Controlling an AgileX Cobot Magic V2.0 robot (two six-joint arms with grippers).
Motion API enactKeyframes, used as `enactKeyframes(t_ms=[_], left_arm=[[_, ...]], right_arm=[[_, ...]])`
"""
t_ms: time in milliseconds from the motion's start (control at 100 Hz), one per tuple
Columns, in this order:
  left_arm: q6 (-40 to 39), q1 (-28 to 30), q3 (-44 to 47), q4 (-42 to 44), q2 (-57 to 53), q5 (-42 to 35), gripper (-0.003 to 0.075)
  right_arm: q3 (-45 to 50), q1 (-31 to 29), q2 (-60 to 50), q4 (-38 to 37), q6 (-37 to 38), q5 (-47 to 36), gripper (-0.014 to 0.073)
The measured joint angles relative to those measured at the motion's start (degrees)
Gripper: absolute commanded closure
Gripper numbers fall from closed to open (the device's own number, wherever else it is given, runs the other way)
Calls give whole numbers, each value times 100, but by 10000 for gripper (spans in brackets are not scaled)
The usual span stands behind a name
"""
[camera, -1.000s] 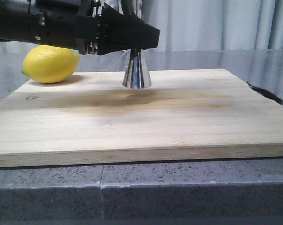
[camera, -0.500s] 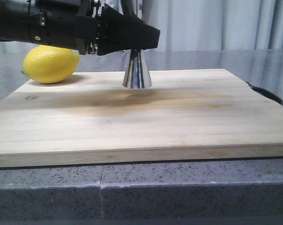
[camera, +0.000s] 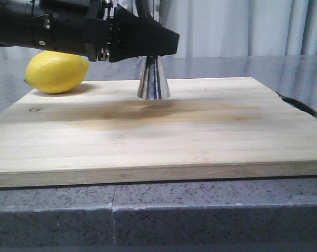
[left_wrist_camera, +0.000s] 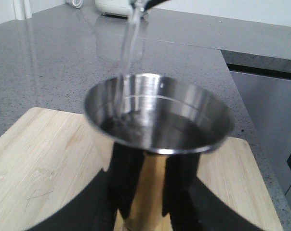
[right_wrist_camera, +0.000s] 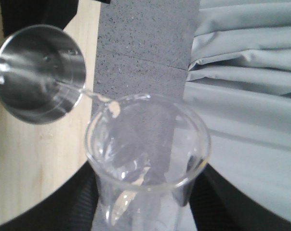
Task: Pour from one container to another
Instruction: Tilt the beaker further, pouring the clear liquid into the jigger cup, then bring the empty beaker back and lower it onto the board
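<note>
Hardly anything had shifted across the last second in the front view: the left arm's black gripper (camera: pixel 148 42) sat in the same place at the jigger's (camera: pixel 153 79) upper part, the lemon (camera: pixel 57 71) lay at the back left of the cutting board (camera: pixel 158 136), and the jigger's flared base hung above the wood. That stillness suggested a steady pour under way rather than a new move.

The wrist views showed the pour itself. From the left wrist, a thin clear stream (left_wrist_camera: pixel 128 43) fell from above into the jigger's open cup (left_wrist_camera: pixel 157 115), where liquid already pooled low inside. From the right wrist, the beaker (right_wrist_camera: pixel 148 159) was tipped with its lip toward the jigger (right_wrist_camera: pixel 37 72), a thread of water bridging the two. Some liquid appeared to remain in the beaker, so the transfer looked partly done.

The left jaws seemed clamped on the jigger's waist, dark fingers flanking it on both sides. The right jaws appeared to be grasping the beaker's body, though the contact itself lay at the frame's edge. The desk (camera: pixel 211 210) beneath stayed dry as far as could be seen.
</note>
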Motion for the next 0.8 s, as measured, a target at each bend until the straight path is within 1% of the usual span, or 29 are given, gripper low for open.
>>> enactKeyframes(t_ms=[170, 280, 330, 400, 520, 640, 710, 800], left_arm=[[0, 0, 0, 0, 0, 0, 514], [0, 0, 0, 0, 0, 0, 514], [0, 0, 0, 0, 0, 0, 514], [0, 0, 0, 0, 0, 0, 514], [0, 0, 0, 0, 0, 0, 514], [0, 0, 0, 0, 0, 0, 514], [0, 0, 0, 0, 0, 0, 514], [0, 0, 0, 0, 4, 0, 514]], right_arm=[[0, -65, 0, 209, 993, 53, 293], [0, -354, -11, 535, 1443, -41, 293], [0, -564, -38, 855, 1577, -140, 293], [0, -936, -130, 1486, 1662, -339, 293], [152, -1674, -326, 2637, 1714, -918, 293], [593, -2408, -406, 3514, 1727, -1650, 293], [948, -2738, -406, 4025, 1736, -2133, 293], [1485, -3008, -406, 4734, 1736, -2818, 293]])
